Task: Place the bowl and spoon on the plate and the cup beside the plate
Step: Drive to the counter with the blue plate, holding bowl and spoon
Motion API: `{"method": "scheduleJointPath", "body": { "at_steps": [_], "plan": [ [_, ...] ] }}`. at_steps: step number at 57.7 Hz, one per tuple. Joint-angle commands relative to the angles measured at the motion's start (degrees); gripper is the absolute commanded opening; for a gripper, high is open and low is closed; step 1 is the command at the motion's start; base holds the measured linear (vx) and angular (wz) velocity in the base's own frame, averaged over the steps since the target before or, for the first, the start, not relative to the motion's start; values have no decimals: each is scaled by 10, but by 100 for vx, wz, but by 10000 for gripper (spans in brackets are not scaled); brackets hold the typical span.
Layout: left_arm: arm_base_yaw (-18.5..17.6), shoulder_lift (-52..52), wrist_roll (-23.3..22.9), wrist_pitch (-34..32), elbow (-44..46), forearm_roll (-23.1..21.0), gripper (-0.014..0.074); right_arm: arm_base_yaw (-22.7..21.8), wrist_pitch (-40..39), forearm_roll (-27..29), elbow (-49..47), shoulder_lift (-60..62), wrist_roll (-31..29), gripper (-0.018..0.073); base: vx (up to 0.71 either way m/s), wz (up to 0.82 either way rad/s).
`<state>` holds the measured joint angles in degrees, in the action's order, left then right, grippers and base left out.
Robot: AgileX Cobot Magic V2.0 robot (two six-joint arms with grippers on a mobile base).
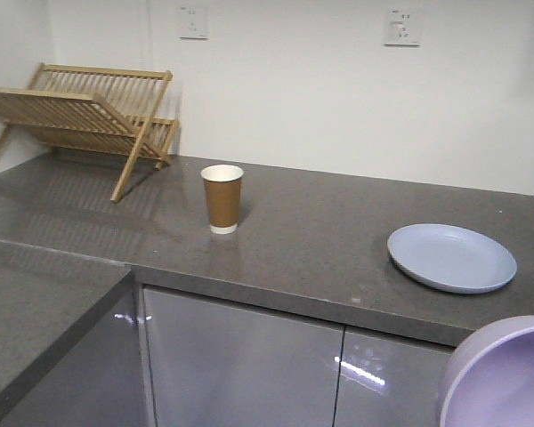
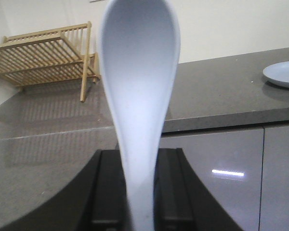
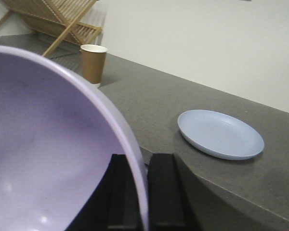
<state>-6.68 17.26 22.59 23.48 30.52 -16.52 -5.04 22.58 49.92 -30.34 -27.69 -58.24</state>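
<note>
Grey kitchen counter [image 1: 320,240] under a white wall, both arms loaded, nothing set down yet.
The left gripper [image 2: 138,192] is clamped on the spoon [image 2: 137,96], scoop upward. The right gripper [image 3: 143,192] pinches the bowl [image 3: 48,154] by its rim. The plate [image 1: 451,257] waits on the right. The cup [image 1: 222,198] stands well apart, nearer the dish rack [image 1: 89,111], out of the way.

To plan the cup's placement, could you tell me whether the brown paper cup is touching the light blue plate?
Apart. The front view shows the brown paper cup left of the light blue plate, bare countertop between them.
</note>
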Motion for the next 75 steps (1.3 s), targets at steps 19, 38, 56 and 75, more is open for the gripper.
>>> {"method": "scheduleJointPath", "body": {
  "at_steps": [19,38,56,75],
  "plan": [
    [-4,6,-3,-42,13,-10,0,0,-35,16,-18,-3,-2,-9,26,-30],
    [-4,6,-3,-42,13,-10,0,0,-35,16,-18,-3,-2,-9,33,-10],
    [-4,6,-3,-42,13,-10,0,0,-35,16,-18,-3,-2,-9,35,-11],
    [-4,6,-3,-42,13,-10,0,0,-35,16,-18,-3,-2,-9,31,-27]
  ]
}}
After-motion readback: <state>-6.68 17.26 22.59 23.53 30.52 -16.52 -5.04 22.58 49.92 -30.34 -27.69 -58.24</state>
